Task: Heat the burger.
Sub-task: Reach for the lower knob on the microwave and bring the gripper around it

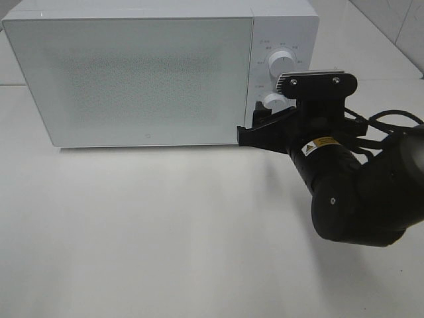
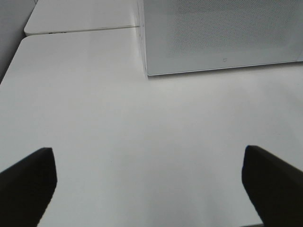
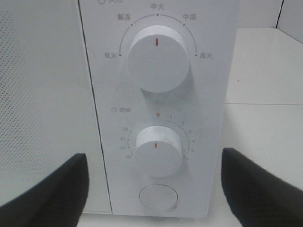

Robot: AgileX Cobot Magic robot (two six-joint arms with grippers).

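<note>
The burger is out of view; the door of the white microwave (image 1: 146,73) is shut and its frosted front hides the inside. My right gripper (image 1: 255,126) hovers in front of the control panel at the microwave's right end. In the right wrist view this gripper (image 3: 154,189) is open, with its black fingers (image 3: 42,189) standing wide on either side of the lower timer knob (image 3: 158,150), not touching it. My left gripper (image 2: 149,189) is open over the bare table, holding nothing; it does not show in the high view.
On the panel, a larger power knob (image 3: 158,59) sits above the timer knob and a round push button (image 3: 159,197) below it. The microwave (image 2: 222,33) stands at the back of the white table (image 1: 165,232). A second tabletop adjoins behind.
</note>
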